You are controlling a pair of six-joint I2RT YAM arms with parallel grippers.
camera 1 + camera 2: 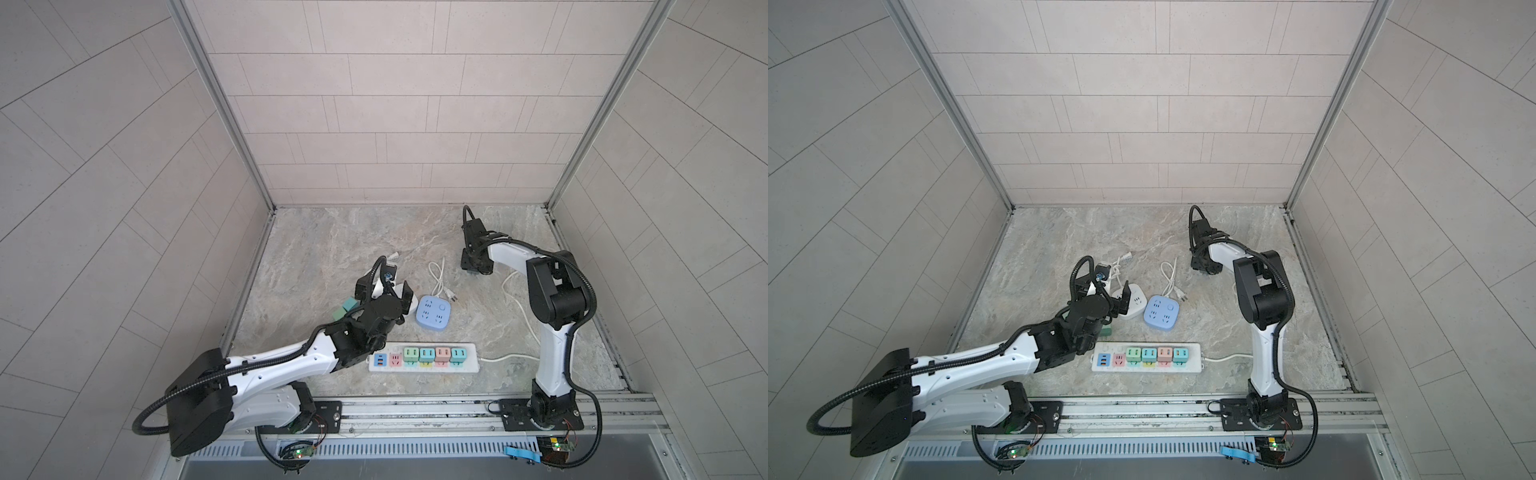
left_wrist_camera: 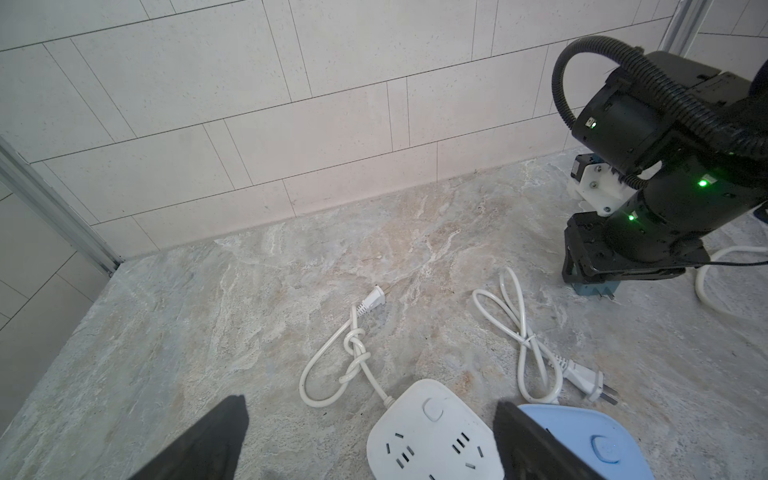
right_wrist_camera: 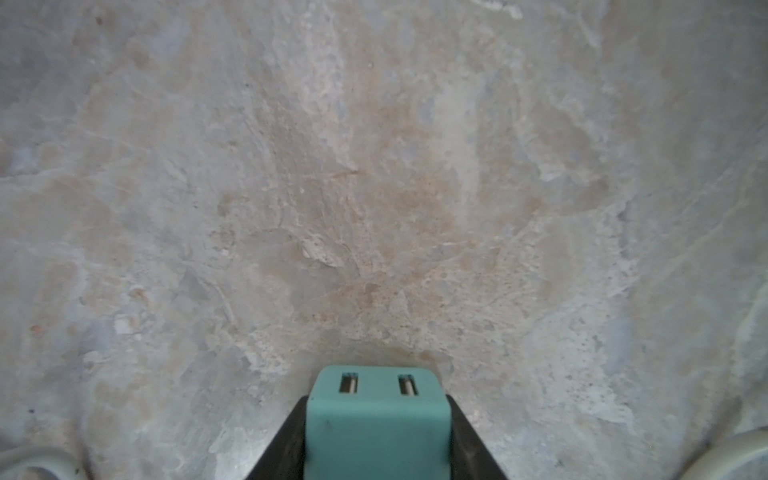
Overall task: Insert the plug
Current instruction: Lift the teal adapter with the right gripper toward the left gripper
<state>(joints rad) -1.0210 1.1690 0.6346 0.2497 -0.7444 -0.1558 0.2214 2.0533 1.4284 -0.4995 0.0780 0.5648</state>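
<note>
Surface (image 1: pixel 332 249): grey-tan marbled slab, walled on the back, left and right edges

- Strip (image 1: pixel 384 360): white, lying along the front edge, about midway; its cable (image 1: pixel 507 356) leads off toward the right edge
- Blue socket (image 1: pixel 434 312): square, flat, near the centre, behind the strip
- White socket (image 1: pixel 1137 298): just left of the blue one; contact unclear
- Knotted cord (image 2: pixel 353 353) from the white socket, plug end toward the back edge
- Tied cord (image 2: pixel 521 328) behind the blue socket
- Two cubes (image 1: pixel 348 307), teal and green, toward the left edge, partly hidden
</note>
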